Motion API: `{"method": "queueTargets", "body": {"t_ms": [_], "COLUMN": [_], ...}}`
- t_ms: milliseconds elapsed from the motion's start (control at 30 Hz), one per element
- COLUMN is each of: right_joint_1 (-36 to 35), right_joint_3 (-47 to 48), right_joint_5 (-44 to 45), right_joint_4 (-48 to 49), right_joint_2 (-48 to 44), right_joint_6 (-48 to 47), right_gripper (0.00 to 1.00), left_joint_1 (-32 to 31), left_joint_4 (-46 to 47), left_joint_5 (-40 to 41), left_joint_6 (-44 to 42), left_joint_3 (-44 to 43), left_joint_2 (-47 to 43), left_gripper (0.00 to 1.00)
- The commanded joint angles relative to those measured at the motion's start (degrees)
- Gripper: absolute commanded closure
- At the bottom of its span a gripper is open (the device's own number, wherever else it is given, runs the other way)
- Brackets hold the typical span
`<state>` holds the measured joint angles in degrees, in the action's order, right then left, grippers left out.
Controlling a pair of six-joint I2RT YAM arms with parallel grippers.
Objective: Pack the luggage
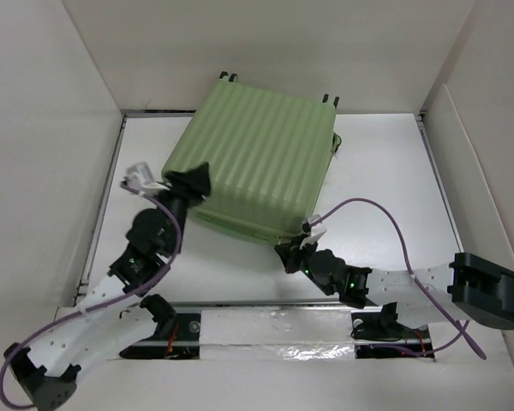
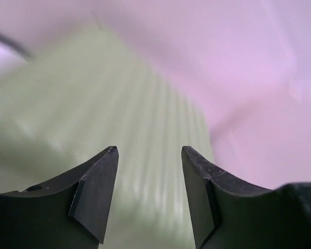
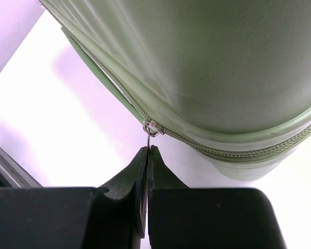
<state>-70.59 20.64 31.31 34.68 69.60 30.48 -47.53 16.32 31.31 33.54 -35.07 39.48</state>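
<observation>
In your left wrist view you are seeing the luggage (image 2: 93, 129) only as a blurred green ribbed slope, and from above the left end effector (image 1: 193, 180) is covering its near-left corner. In the right wrist view the frame edges are cropping the shell at the top and right. The zipper pull (image 3: 152, 129) is hiding its lower end between the pressed-together fingers of the right end effector (image 3: 147, 149).

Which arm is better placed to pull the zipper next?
Right. The right end effector is shut on the zipper pull at the luggage's near edge. The left end effector is open over the ribbed shell, holding nothing.
</observation>
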Motion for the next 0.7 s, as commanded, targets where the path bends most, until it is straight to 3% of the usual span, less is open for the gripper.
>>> {"method": "queueTargets", "body": {"t_ms": [0,67,100,167,200,233,333,533,667], "right_joint_1": [-1.48,-0.87,-0.87,-0.34,0.44,0.45,0.98,1.50,1.50], "right_joint_3": [0.36,0.80,0.89,0.54,0.10,-0.08,0.10,0.36,1.33], "right_joint_5": [-0.64,-0.55,-0.64,-1.07,-1.60,-2.73,-3.45,-5.03,-5.29], "right_joint_4": [6.11,3.05,2.07,1.62,1.97,2.15,1.54,0.65,1.10], "right_joint_2": [-2.54,-4.47,-5.00,-6.23,-6.41,-6.50,-6.85,-5.54,-4.30], "right_joint_6": [-0.06,-0.86,-1.38,-1.83,-2.44,-2.88,-3.85,-4.73,-6.13], "right_gripper": [1.00,1.00,1.00,1.00,1.00,1.00,1.00,1.00,1.00], "left_joint_1": [10.06,16.21,23.29,31.31,40.40,45.11,57.59,58.34,53.78], "left_joint_4": [-1.46,-2.60,-2.34,-2.07,-2.60,-3.65,-1.57,2.38,5.21], "left_joint_5": [7.98,6.05,4.56,-3.33,-7.28,-16.97,-35.09,-42.62,-42.92], "left_joint_6": [-0.15,4.57,5.74,9.15,10.13,11.19,14.79,14.62,14.28], "left_joint_3": [-7.45,-11.15,-11.60,-12.30,-12.74,-13.61,-12.49,-12.22,-11.43], "left_joint_2": [2.42,4.63,6.20,8.14,11.28,13.23,22.89,36.97,40.93], "left_gripper": [0.51,0.52,0.52,0.52,0.52,0.52,0.54,0.53,0.51]}}
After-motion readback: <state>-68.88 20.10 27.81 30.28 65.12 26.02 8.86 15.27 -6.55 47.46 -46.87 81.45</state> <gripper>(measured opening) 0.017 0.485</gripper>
